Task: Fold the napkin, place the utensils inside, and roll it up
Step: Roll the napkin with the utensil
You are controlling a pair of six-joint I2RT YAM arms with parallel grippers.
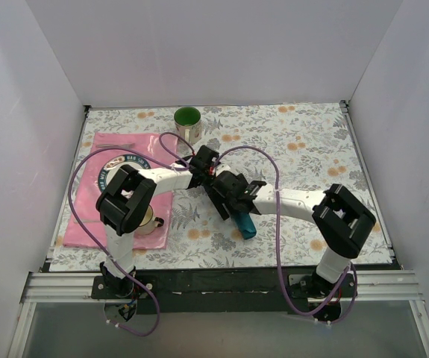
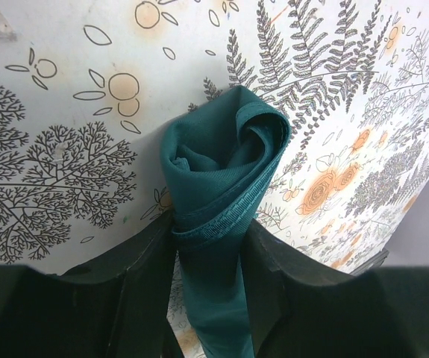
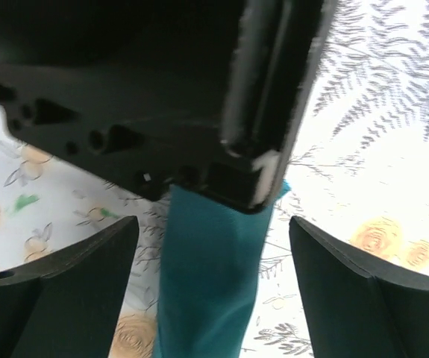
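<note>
lettering on round disc point(image 1: 108, 171), illegible

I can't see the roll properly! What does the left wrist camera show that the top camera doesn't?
Only the left wrist view shows the napkin's swirled end, squeezed in the left pincer. Only the top view shows the green mug and the pink mat. Both show the teal napkin and the flowery tablecloth.
</note>
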